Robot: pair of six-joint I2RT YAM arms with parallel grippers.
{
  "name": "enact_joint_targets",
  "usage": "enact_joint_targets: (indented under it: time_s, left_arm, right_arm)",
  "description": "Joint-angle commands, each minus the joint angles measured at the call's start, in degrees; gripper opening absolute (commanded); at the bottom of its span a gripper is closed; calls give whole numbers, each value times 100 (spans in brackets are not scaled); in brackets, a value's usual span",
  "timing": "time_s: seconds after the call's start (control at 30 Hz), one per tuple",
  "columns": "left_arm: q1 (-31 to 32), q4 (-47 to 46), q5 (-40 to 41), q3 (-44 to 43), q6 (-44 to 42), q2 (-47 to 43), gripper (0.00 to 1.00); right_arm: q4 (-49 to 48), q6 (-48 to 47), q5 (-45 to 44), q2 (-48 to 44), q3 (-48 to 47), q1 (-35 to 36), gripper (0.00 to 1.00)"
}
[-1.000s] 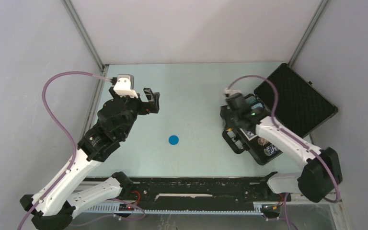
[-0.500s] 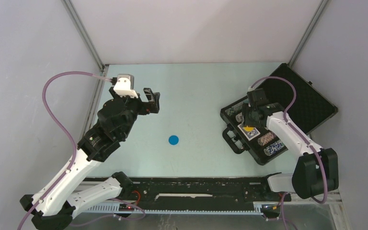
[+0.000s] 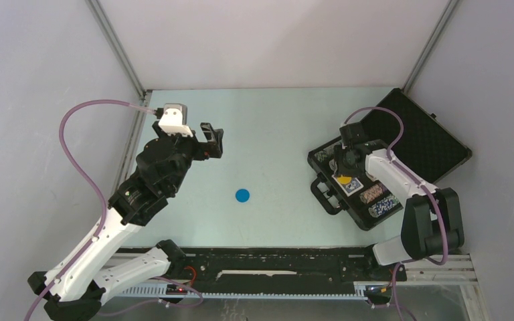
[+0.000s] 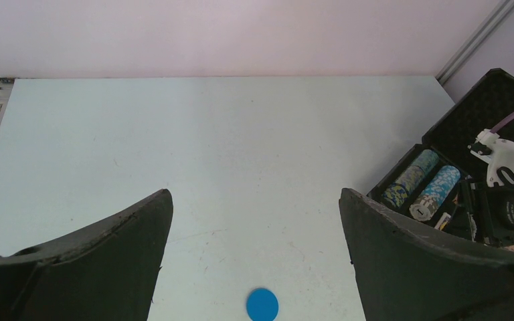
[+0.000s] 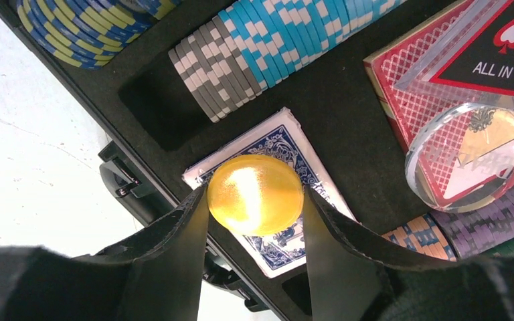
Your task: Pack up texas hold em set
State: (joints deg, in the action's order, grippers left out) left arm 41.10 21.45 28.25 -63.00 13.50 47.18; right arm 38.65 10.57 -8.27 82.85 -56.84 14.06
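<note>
The black case [image 3: 435,144] lies open at the table's right, with rows of coloured chips [image 5: 288,40] in its foam. My right gripper [image 5: 255,200] is shut on the yellow disc [image 5: 255,194], one finger pressed against each side. It holds the disc just above the blue-backed card deck [image 5: 288,144] in the case. Beside that lie a red-backed deck [image 5: 401,73], a clear disc [image 5: 468,157] and the red triangular marker [image 5: 502,57]. The blue disc [image 3: 242,195] lies alone on the table, below my open left gripper [image 4: 254,214].
The case's handle and latches [image 3: 326,195] face the table's middle. Its lid [image 3: 408,127] leans back toward the back right corner. Grey walls with metal corner posts [image 3: 117,47] close in the table on three sides.
The right arm has swung its wrist back over the case, and the yellow disc now shows above the card deck. The left arm has not moved.
</note>
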Motion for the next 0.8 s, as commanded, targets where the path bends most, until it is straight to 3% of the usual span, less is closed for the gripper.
enact_joint_targets:
  time_s: [0.0, 0.77]
  left_arm:
    - [-36, -194, 5, 103, 30, -18, 100]
    - [-46, -194, -40, 104, 30, -35, 100]
  right_arm:
    - [-214, -103, -13, 58, -255, -101, 43]
    - [-170, -149, 174, 131, -310, -176, 54]
